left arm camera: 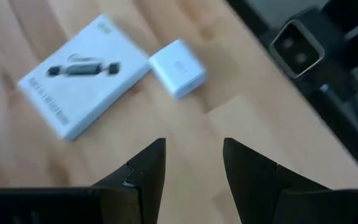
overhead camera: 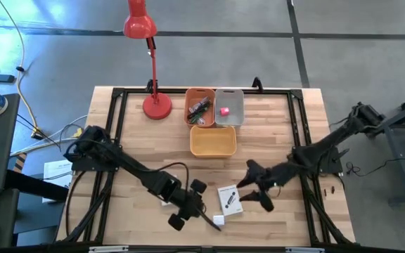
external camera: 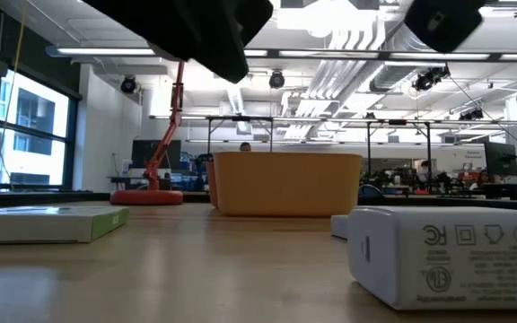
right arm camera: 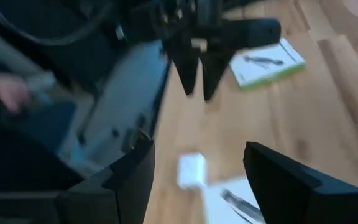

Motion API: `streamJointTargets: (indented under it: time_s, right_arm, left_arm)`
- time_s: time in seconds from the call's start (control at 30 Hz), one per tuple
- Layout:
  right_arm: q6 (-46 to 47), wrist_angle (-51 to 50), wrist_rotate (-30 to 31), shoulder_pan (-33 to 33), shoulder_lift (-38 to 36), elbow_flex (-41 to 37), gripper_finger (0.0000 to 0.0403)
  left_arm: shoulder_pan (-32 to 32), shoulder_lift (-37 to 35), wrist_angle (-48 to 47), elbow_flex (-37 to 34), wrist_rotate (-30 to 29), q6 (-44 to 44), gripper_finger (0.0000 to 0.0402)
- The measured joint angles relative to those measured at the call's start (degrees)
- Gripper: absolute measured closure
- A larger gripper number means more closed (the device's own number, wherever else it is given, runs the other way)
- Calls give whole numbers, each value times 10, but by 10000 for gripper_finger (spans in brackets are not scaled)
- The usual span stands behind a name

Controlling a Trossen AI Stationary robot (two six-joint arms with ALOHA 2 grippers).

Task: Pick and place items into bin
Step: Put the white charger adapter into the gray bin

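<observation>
A white card (overhead camera: pixel 229 199) with a black mark lies flat on the table (overhead camera: pixel 139 140), near the front edge and well in front of the yellow bin (overhead camera: pixel 213 152). A small white block (overhead camera: pixel 218 219) sits just beside the card, on the side away from that bin, touching the card at its corner. A second card (right arm camera: pixel 267 62), green-edged, lies flat just past the left gripper's fingers in the right wrist view.

The left gripper (left arm camera: pixel 193 146) hangs over the table in front of the yellow bin and to its left, pointing at the card and block, its fingers spread and holding nothing. The right gripper (right arm camera: pixel 199 149) is in front of the yellow bin and to its right, close to the card, its fingers spread wide and empty.

The yellow bin shows no contents. Behind it two more bins stand side by side and touch it. The grey bin (overhead camera: pixel 239 97) holds a red-pink cube (overhead camera: pixel 224 110). The brown bin (overhead camera: pixel 188 95) holds a few dark and green items, too small to tell apart. A red lamp (overhead camera: pixel 157 105) stands left of the brown bin.
</observation>
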Motion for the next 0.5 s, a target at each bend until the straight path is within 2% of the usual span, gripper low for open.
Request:
streamJointTargets:
  time_s: [0.1,0.2,0.33,0.5]
  right_arm:
    - [42,75,67,34,34,-23,171]
    - [77,84,117,59,76,-20,171]
    - [127,73,130,76,132,-15,171]
    - [208,63,162,86,178,-15,171]
  left_arm:
    - [-12,0,57,-23,-5,-12,252]
    - [-23,0,84,-35,-37,-28,252]
    - [-26,6,80,-36,-110,-64,252]
    - [-23,6,84,-35,-162,-126,252]
